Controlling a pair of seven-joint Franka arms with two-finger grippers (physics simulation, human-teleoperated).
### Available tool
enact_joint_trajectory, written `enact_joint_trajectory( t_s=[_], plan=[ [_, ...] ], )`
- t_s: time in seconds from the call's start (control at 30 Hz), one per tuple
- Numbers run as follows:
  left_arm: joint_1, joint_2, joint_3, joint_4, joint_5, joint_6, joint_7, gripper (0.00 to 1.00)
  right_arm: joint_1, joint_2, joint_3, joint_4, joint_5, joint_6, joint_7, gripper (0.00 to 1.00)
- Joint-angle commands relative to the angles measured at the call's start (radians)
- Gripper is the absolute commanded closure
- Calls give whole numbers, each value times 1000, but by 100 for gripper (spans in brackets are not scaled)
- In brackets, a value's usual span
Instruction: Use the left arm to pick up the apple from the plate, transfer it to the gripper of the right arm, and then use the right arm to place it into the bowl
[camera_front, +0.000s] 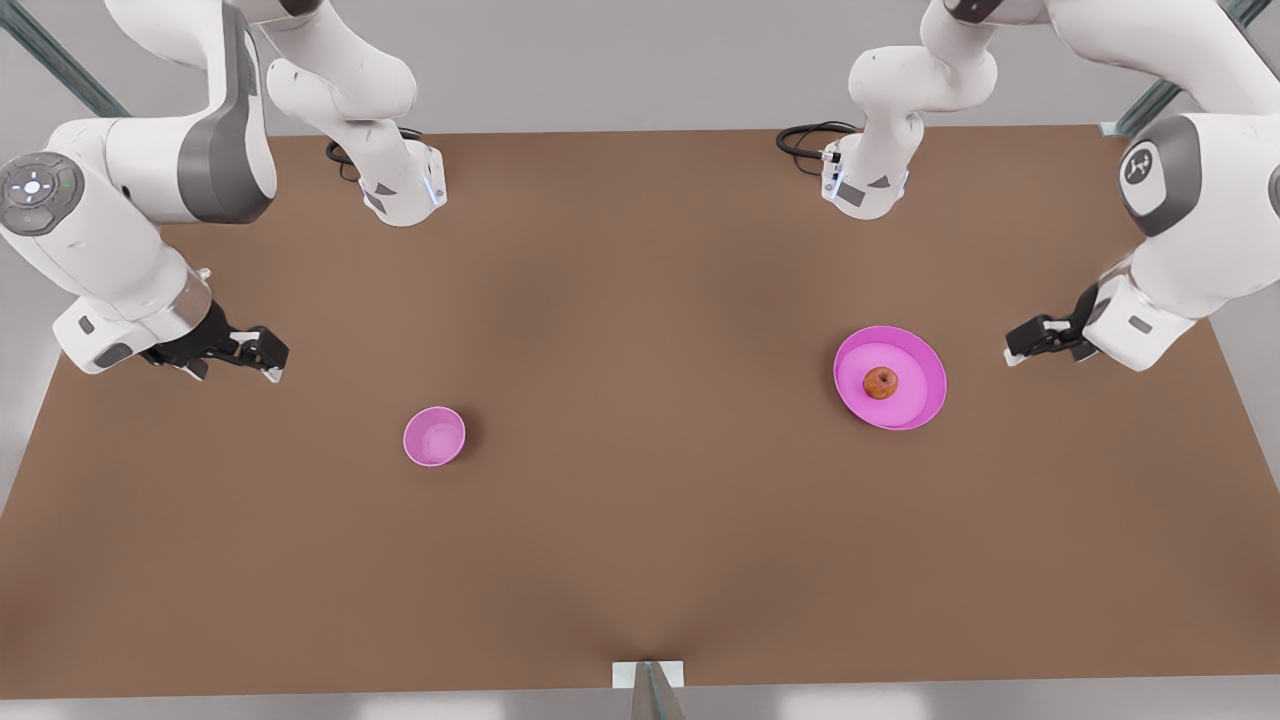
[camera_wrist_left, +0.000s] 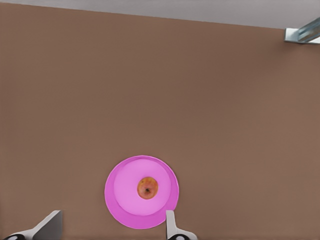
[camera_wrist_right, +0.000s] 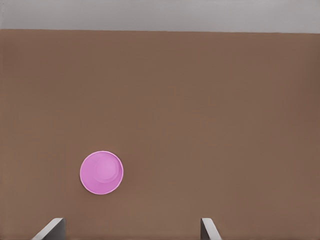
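Note:
The small reddish-orange apple (camera_front: 880, 382) lies near the middle of the wide pink plate (camera_front: 925, 400), on the front view's right half of the brown table. My left gripper (camera_front: 1030, 340) hovers open just right of the plate, apart from it. The left wrist view shows the apple (camera_wrist_left: 147, 188) on the plate (camera_wrist_left: 125, 210), beyond my open left gripper (camera_wrist_left: 110, 232). The small deep pink bowl (camera_front: 434, 437) stands empty on the front view's left. My right gripper (camera_front: 262, 355) waits open up and to the left of it. In the right wrist view the bowl (camera_wrist_right: 101, 172) lies ahead of the right gripper (camera_wrist_right: 130, 229).
Two arm bases (camera_front: 405, 190) (camera_front: 865, 185) with black cables stand at the table's far edge. A small white bracket (camera_front: 648, 675) sits at the near edge. Between bowl and plate is a wide stretch of bare brown table (camera_front: 650, 400).

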Motion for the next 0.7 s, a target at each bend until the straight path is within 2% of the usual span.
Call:
enact_joint_trajectory(
  t_s=[0.0, 0.1, 0.17, 0.23, 0.37, 0.5, 0.57, 0.67],
  plan=[
    [-1, 1, 0, 2, 3, -9, 21, 0, -11, -1, 1, -3, 8, 2, -8, 0],
    [1, 16, 1, -9, -1, 1, 22, 0, -20, 4, -1, -6, 47, 2, -20, 0],
    [-4, 15, -2, -130, -9, 121, 19, 0, -29, 8, -1, -7, 48, 0, -58, 0],
    [-22, -48, -3, -343, -17, 322, -37, 0, -29, 10, -1, -7, 48, 0, -60, 0],
    [-73, -126, -5, -641, -18, 575, -170, 0, -29, 10, -1, -7, 48, 0, -60, 0],
    [-54, -96, 0, -783, -18, 725, -170, 0, -29, 10, -1, -7, 48, -1, -60, 0],
    [-110, -65, -2, -862, -12, 871, -271, 0, -29, 10, -1, -7, 48, -3, -60, 0],
    [-105, -71, -2, -975, -12, 1008, -274, 0, -29, 10, -1, -7, 48, -17, -60, 0]
  ],
)
